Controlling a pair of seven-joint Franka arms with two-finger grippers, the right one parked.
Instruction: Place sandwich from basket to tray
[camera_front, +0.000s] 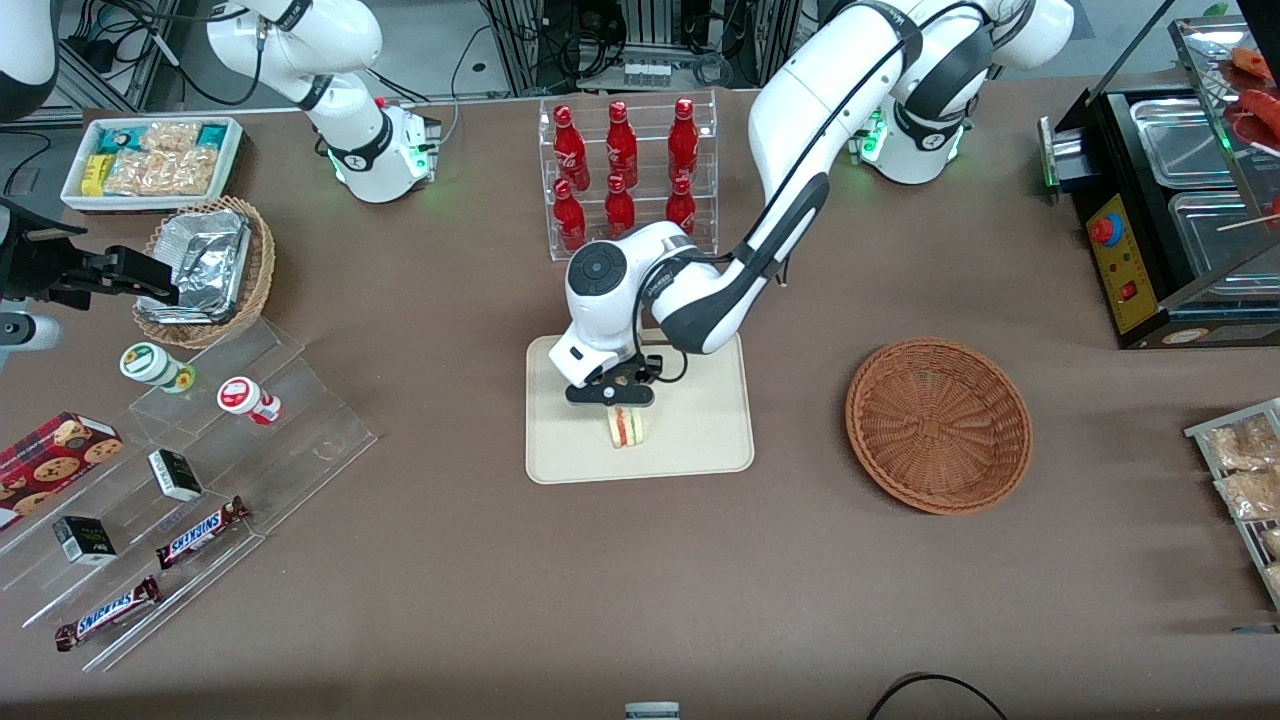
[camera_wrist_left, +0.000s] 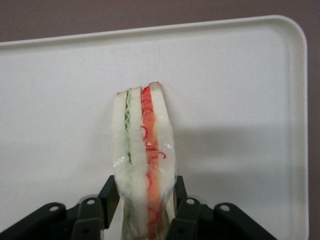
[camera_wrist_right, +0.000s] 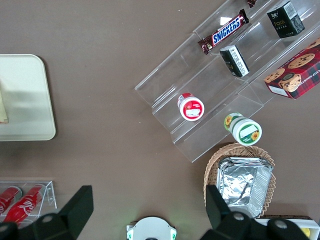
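The sandwich (camera_front: 627, 425), a clear-wrapped white wedge with orange-red and green filling, stands on edge on the cream tray (camera_front: 700, 430), in the part of the tray nearer the front camera. My left gripper (camera_front: 612, 400) is right over it, shut on the sandwich. In the left wrist view the sandwich (camera_wrist_left: 142, 150) runs out from between the black fingers (camera_wrist_left: 109, 196), which press its wrap on both sides above the tray (camera_wrist_left: 240, 100). The reddish-brown wicker basket (camera_front: 938, 425) holds nothing and sits beside the tray, toward the working arm's end of the table.
A clear rack of red bottles (camera_front: 625, 170) stands just farther from the front camera than the tray. Acrylic steps with snacks (camera_front: 200, 470), a foil-lined basket (camera_front: 205, 270) and a white snack box (camera_front: 150, 160) lie toward the parked arm's end. A black appliance (camera_front: 1170, 210) stands at the working arm's end.
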